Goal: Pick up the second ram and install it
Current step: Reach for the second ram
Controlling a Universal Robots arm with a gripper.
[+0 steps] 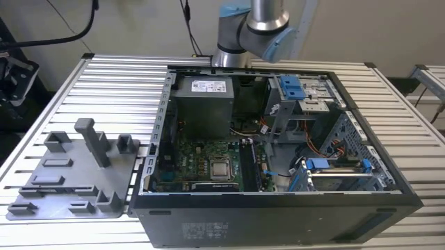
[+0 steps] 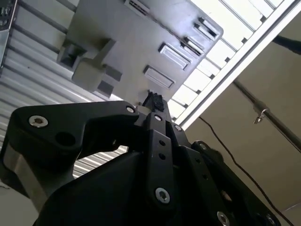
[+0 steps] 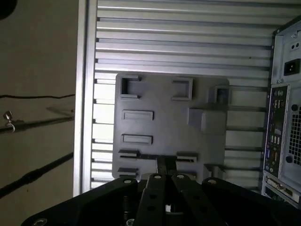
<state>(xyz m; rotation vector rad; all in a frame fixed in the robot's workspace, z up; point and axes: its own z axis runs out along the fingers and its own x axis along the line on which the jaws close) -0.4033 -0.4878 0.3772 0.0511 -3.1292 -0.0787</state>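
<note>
slatted metal surface (image 1: 118, 78) under everything, running out to the edges of the exterior view. on it, an open computer case (image 1: 278, 200), side panel off, insides facing up. behind the case, a grey and blue robot arm (image 1: 254, 26) rising out of the top of the picture.

just beside the case, on the exterior view's left, a flat grey tray (image 1: 73, 172) with raised brackets and one tall post (image 1: 90, 140).

inside the case, toward the far wall, a grey boxy power supply (image 1: 201, 101); nearer, a green circuit board (image 1: 195, 164) with a square silver chip (image 1: 221, 169). next to that chip, on the exterior view's right, one dark memory stick (image 1: 245, 161) already seated upright in its slot. blue plastic drive brackets (image 1: 292, 87) in the far corner.

black tool (image 3: 163, 164) in both wrist views, hanging over the tray and clear of it — fingertips (image 2: 154, 100) drawn together, nothing gripped between them.

second memory stick (image 3: 148, 156) in the first wrist view — a slim dark strip standing on edge between two low brackets along one side of the tray, not yet lifted, directly in line with the fingertips.
</note>
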